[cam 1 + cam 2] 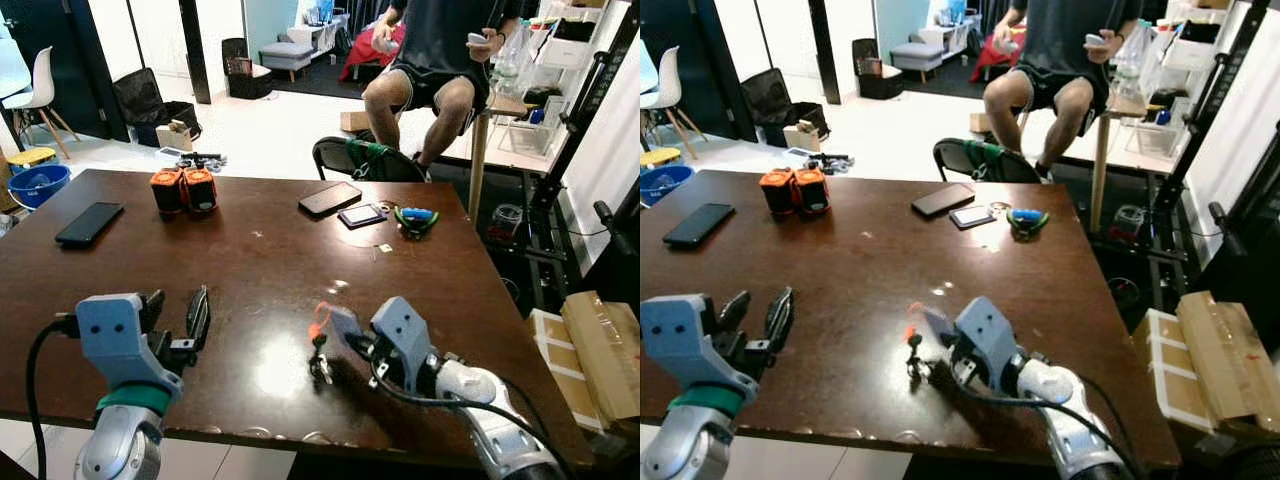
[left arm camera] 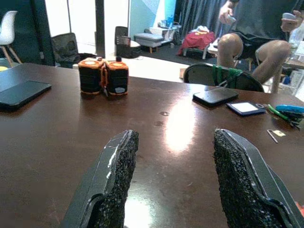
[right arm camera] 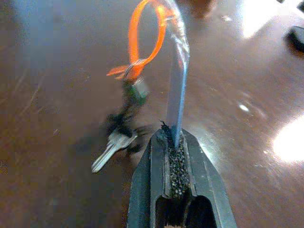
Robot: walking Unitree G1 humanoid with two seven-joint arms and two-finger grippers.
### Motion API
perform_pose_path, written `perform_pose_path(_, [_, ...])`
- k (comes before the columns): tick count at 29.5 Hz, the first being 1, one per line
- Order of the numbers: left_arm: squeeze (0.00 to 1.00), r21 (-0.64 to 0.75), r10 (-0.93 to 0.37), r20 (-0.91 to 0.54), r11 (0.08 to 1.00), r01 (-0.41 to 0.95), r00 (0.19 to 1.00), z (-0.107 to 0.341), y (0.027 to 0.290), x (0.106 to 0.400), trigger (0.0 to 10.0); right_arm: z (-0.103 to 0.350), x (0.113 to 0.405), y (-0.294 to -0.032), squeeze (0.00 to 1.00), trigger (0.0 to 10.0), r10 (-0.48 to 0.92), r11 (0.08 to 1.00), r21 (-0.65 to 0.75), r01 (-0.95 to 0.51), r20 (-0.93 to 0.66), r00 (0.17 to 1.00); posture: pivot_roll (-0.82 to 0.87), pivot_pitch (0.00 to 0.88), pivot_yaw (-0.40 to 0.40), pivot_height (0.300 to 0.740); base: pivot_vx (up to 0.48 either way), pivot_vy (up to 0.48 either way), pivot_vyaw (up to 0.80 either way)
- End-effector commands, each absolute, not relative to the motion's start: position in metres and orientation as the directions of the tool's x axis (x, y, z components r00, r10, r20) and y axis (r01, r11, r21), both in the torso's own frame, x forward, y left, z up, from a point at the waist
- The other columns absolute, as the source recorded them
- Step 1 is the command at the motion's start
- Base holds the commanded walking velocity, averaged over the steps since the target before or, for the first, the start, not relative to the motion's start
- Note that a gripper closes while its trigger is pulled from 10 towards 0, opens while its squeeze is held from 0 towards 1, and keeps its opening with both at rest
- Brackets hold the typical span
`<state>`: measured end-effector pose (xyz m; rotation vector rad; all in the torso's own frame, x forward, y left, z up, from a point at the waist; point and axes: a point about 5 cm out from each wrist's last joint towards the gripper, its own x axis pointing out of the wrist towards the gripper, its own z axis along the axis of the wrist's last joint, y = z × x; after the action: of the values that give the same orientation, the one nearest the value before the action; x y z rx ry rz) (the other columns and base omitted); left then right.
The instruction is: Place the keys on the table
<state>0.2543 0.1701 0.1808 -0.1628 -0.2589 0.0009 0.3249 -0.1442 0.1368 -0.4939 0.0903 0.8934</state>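
Two phones, orange pair far from keys; right gripper pinching strap.

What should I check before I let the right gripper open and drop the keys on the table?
1. Right gripper shut on the blue tag of the keys: ok.
2. Keys down at the table: ok, a silver key looks to be lying on the wood, orange loop still raised.
3. Spot beneath free of other things: ok, the nearest phone lies far across the table.
4. Away from the table edge: ok, though fairly near the front edge.
5. Left gripper out of the way: ok, open and off to the side.
6. Keys at rest: cannot tell, they look blurred.
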Motion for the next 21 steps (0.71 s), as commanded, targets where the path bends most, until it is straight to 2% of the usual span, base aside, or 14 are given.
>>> perform_pose_path(1, [0.0,-0.161,0.0,0.247,0.986,0.041,0.969,0.18,0.169,0.251,10.0,0.131,0.319,-0.14,0.0,10.0,0.749,0.455,-0.359,-0.815,-0.339,0.569,-0.13,0.038,0.109,0.74,0.0,0.0,0.0])
perform_pose_path(9, [0.0,-0.152,-0.065,0.253,0.983,0.106,0.965,0.181,0.163,0.249,10.0,0.127,0.315,-0.144,0.0,10.0,0.756,0.404,-0.339,-0.849,-0.399,0.519,-0.13,0.037,0.11,0.74,0.0,0.0,0.0])
perform_pose_path(10, [0.0,-0.14,-0.106,0.257,0.979,0.146,0.96,0.181,0.16,0.248,10.0,0.126,0.314,-0.145,0.0,10.0,0.755,0.394,-0.338,-0.855,-0.412,0.511,-0.13,0.037,0.11,0.74,0.0,0.0,0.0])
perform_pose_path(11, [0.0,-0.07,-0.191,0.259,0.974,0.216,0.947,0.182,0.153,0.245,10.0,0.125,0.313,-0.147,0.0,10.0,0.752,0.38,-0.339,-0.86,-0.429,0.501,-0.13,0.037,0.11,0.74,0.0,0.0,0.0])
perform_pose_path(12, [0.0,-0.07,-0.191,0.259,0.974,0.216,0.947,0.182,0.153,0.245,10.0,0.125,0.313,-0.147,0.0,10.0,0.752,0.38,-0.339,-0.86,-0.429,0.501,-0.13,0.037,0.11,0.74,0.0,0.0,0.0])
perform_pose_path(13, [0.0,-0.02,-0.251,0.255,0.964,0.264,0.934,0.181,0.148,0.243,10.0,0.124,0.313,-0.148,0.0,10.0,0.75,0.37,-0.34,-0.864,-0.44,0.494,-0.13,0.037,0.11,0.74,0.0,0.0,0.0])
perform_pose_path(15, [0.0,-0.02,-0.251,0.255,0.964,0.264,0.934,0.181,0.148,0.243,10.0,0.124,0.313,-0.148,0.0,10.0,0.75,0.37,-0.34,-0.864,-0.44,0.494,-0.13,0.037,0.11,0.74,0.0,0.0,0.0])
perform_pose_path(16, [0.0,0.231,-0.426,0.177,0.894,0.383,0.887,0.172,0.135,0.238,10.0,0.122,0.311,-0.15,0.0,10.0,0.746,0.351,-0.342,-0.872,-0.461,0.481,-0.13,0.031,0.108,0.74,0.0,0.0,0.0])
perform_pose_path(18, [0.0,0.231,-0.426,0.177,0.894,0.383,0.887,0.172,0.135,0.238,10.0,0.122,0.311,-0.15,0.0,10.0,0.746,0.351,-0.342,-0.872,-0.461,0.481,-0.13,0.031,0.108,0.74,0.0,0.0,0.0])
perform_pose_path(20, [0.0,0.354,-0.508,0.1,0.822,0.447,0.855,0.162,0.131,0.235,10.0,0.122,0.309,-0.152,0.0,10.0,0.745,0.337,-0.34,-0.878,-0.473,0.469,-0.13,0.025,0.109,0.74,0.0,0.0,0.0])
perform_pose_path(21, [0.0,0.354,-0.508,0.1,0.822,0.447,0.855,0.162,0.131,0.235,10.0,0.122,0.309,-0.152,0.0,10.0,0.745,0.337,-0.34,-0.878,-0.473,0.469,-0.13,0.025,0.109,0.74,0.0,0.0,0.0])
